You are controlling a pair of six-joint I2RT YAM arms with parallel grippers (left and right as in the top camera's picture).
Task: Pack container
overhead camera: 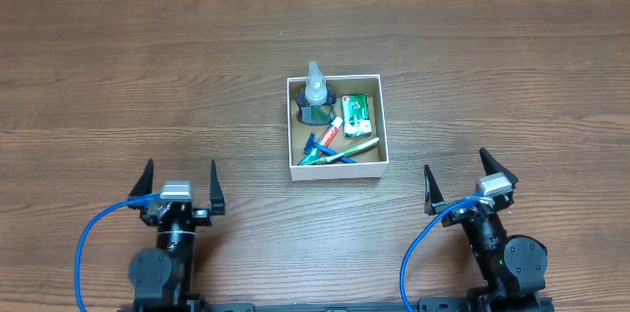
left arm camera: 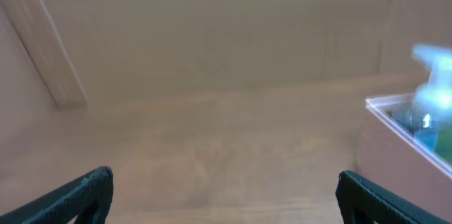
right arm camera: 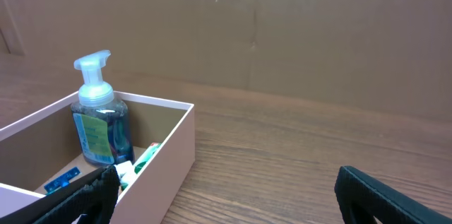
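We see the small square shallow cardboard container (overhead camera: 336,168), white outside and plain brown inside, sitting lidless on the wood-grain table (overhead camera: 118,76), roughly midway between the two arms and a little farther out. The left end effector (overhead camera: 180,168) and the right end effector (overhead camera: 456,162) both stand wide open and hold nothing, each well apart from the box. The box holds a dark pump bottle with a clear nozzle (overhead camera: 315,96) standing upright in its far left corner, a green packet (overhead camera: 355,113) towards the far right, a red and white tube (overhead camera: 331,133) lying near the middle, and some slim blue and green items (overhead camera: 317,153) along the near wall, which we cannot identify for certain. We judge the cardboard light and its thin walls likely to flex under a pinch, and the tall bottle looks apt to topple if the box tips. The safest hold seems to be over a side wall near a corner, where the card is stiffest, keeping the box level.
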